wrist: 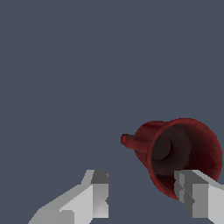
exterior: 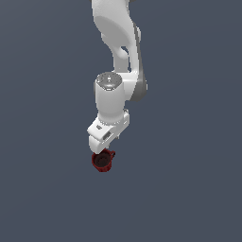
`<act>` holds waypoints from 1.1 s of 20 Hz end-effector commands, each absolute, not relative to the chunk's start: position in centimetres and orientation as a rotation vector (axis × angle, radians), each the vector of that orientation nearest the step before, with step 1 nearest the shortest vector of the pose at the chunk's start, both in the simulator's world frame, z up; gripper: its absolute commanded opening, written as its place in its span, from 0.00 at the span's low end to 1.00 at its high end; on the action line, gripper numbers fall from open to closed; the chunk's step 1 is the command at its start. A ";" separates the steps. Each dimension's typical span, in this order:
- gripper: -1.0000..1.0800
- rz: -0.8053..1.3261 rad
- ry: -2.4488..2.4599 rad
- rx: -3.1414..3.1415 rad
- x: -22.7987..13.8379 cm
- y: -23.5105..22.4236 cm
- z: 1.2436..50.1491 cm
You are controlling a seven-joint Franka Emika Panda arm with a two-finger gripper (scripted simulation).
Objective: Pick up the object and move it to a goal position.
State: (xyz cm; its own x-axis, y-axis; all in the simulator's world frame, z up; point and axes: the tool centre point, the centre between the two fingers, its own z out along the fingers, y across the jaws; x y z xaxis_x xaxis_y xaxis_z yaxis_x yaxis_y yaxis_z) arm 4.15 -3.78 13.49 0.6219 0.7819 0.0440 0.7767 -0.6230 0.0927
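The gripper (wrist: 142, 194) stands wide apart in the wrist view, its two pale grey fingers (wrist: 92, 197) separated by a broad gap of bare background and closed on nothing. One finger, the one nearer the mug (wrist: 183, 159), overlaps the mug's rim in that picture, though whether it touches the rim or only passes in front of it cannot be told; the other finger is well clear of the mug, with the small side handle (wrist: 132, 142) pointing toward its side. The mug is dark red with a dark inside, and its mouth faces the wrist camera at a tilt, so that the inner wall and base show. In the exterior view the gripper (exterior: 105, 142) hangs from the white arm (exterior: 116, 71) and the mug (exterior: 102, 160) sits just under it, partly hidden by the hand, its open mouth showing and its handle toward the exterior view's right. The fingers themselves are not distinct in that view. No brand, label or writing can be read on the mug, the gripper or the arm. Around the mug lies a plain dark blue-grey surface (exterior: 189, 189).
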 end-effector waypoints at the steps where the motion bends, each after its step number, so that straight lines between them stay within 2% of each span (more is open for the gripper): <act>1: 0.62 0.123 1.420 2.721 4.3 -4.3 13.1; 22: 0.62 0.120 1.925 2.349 5.1 -7.7 10.5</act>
State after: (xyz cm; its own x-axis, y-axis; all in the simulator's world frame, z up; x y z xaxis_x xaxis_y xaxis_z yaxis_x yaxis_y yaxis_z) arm 5.09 -7.61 10.58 0.2128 0.9771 -0.0017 0.9692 -0.2109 0.1272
